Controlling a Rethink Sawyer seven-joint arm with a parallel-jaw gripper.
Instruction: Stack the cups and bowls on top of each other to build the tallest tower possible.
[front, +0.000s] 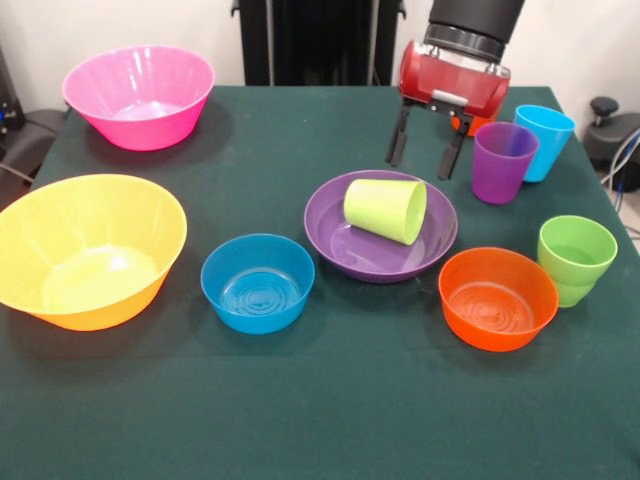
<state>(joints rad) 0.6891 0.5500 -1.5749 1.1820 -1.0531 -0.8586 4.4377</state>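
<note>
A wide shallow purple bowl (375, 250) sits at the table's middle. A lime-yellow cup (386, 209) lies on its side in it, mouth toward the right. My gripper (424, 156) hangs open and empty just behind the bowl, fingers pointing down. A small blue bowl (258, 283) stands left of the purple bowl, a small orange bowl (497, 298) to its right. A purple cup (503, 161), a light blue cup (542, 141) and a green cup (575, 259) stand upright on the right. A big pink bowl (139, 95) and a big yellow-orange bowl (88, 249) stand on the left.
The dark green table (320, 420) runs past the picture's bottom. Black equipment shows beyond the table's left and right edges.
</note>
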